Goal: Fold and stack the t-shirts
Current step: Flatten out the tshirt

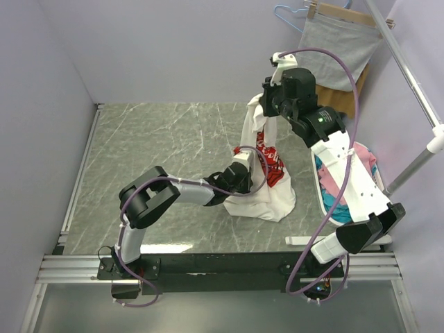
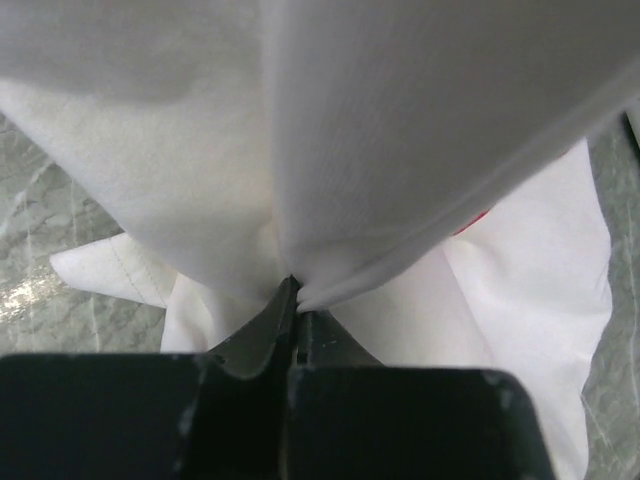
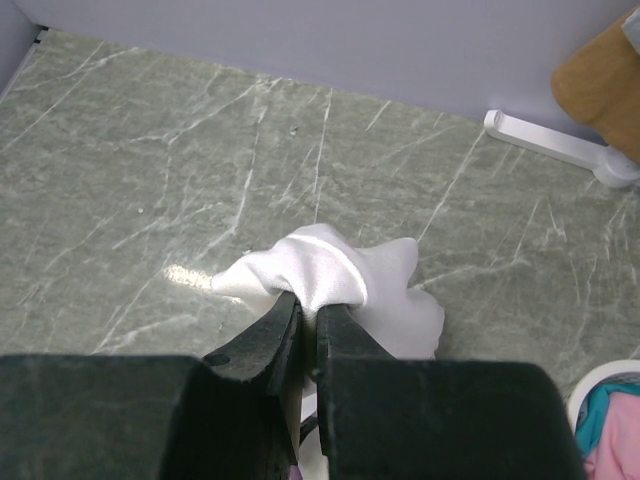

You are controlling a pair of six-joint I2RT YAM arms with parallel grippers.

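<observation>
One white t-shirt [image 1: 261,186] with a red print [image 1: 272,164] hangs stretched above the table, its lower part heaped on the marble. My right gripper [image 1: 260,105] is raised high and shut on the shirt's top edge; a bunched white fold [image 3: 325,265] sticks out past its closed jaws. My left gripper [image 1: 244,158] is lower, at the shirt's left side, shut on a hem [image 2: 330,290]. White cloth [image 2: 400,120] fills the left wrist view.
A basket [image 1: 325,201] of coloured clothes stands at the right, behind my right arm. A grey cloth [image 1: 338,43] and a mustard-brown cloth [image 1: 347,97] hang on a rack at the back right. The rack's white foot [image 3: 555,145] lies on the table.
</observation>
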